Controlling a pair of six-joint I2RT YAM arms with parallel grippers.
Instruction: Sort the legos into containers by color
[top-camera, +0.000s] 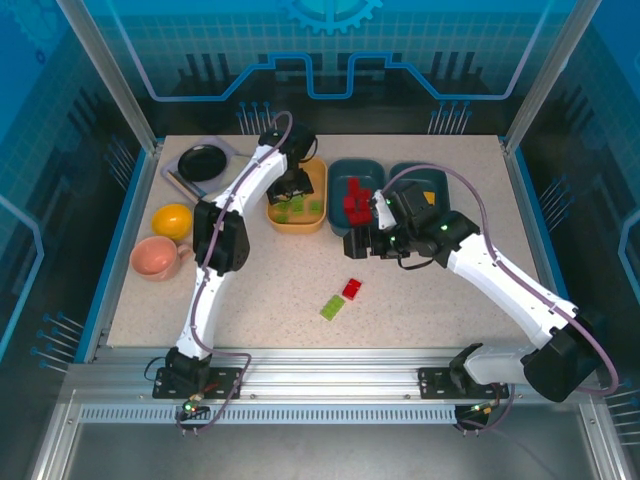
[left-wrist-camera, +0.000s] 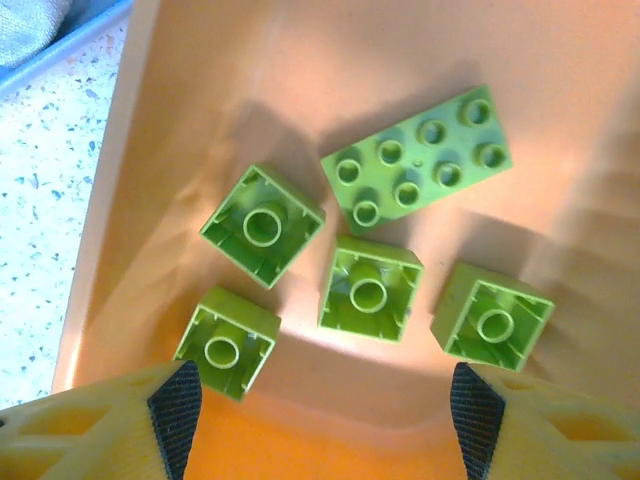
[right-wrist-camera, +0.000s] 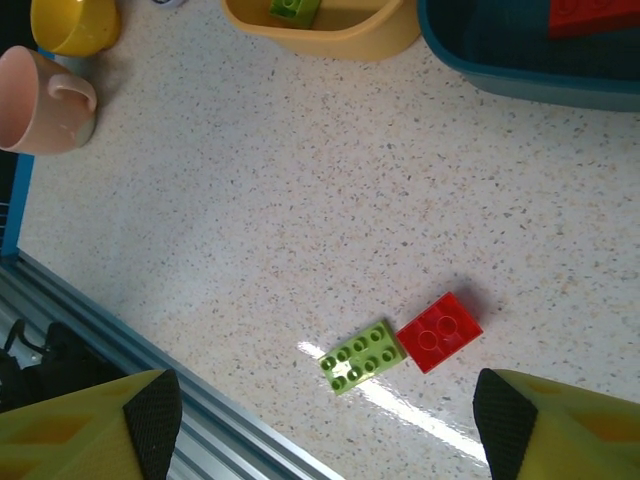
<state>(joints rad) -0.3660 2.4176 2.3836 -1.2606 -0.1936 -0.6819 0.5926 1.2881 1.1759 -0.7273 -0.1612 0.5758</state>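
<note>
Bricks are lying in two places: in the trays at the far side of the bench (top-camera: 250, 290), and loose near its middle.

The left gripper (left-wrist-camera: 325, 415) is hanging over the yellow tray (left-wrist-camera: 300, 60), with its jaws standing wide apart and gripping nothing. Below it, five green bricks (left-wrist-camera: 370, 288) are resting on the tray floor. One long brick (left-wrist-camera: 417, 160) is lying studs up, and four square ones are lying studs down, close together.

The middle teal tray (top-camera: 335, 172) is sitting just right of the yellow tray and holding a cluster of red bricks (top-camera: 355, 200). The right teal tray (top-camera: 440, 180) is sitting beside it. The right arm is covering part of this tray, so its contents cannot be told.

The right gripper (right-wrist-camera: 325, 430) is hovering above open bench in front of the trays, with its jaws spread wide and empty. In the right wrist view, a loose green brick (right-wrist-camera: 362, 356) and a loose red brick (right-wrist-camera: 439, 332) are lying studs up on the bench, touching each other — the green one long, the red one square.

A pink cup (top-camera: 155, 258) and a yellow bowl (top-camera: 172, 220) are standing near the left edge, well apart from the loose bricks. A black dish (top-camera: 203, 160) is sitting at the far left corner.
</note>
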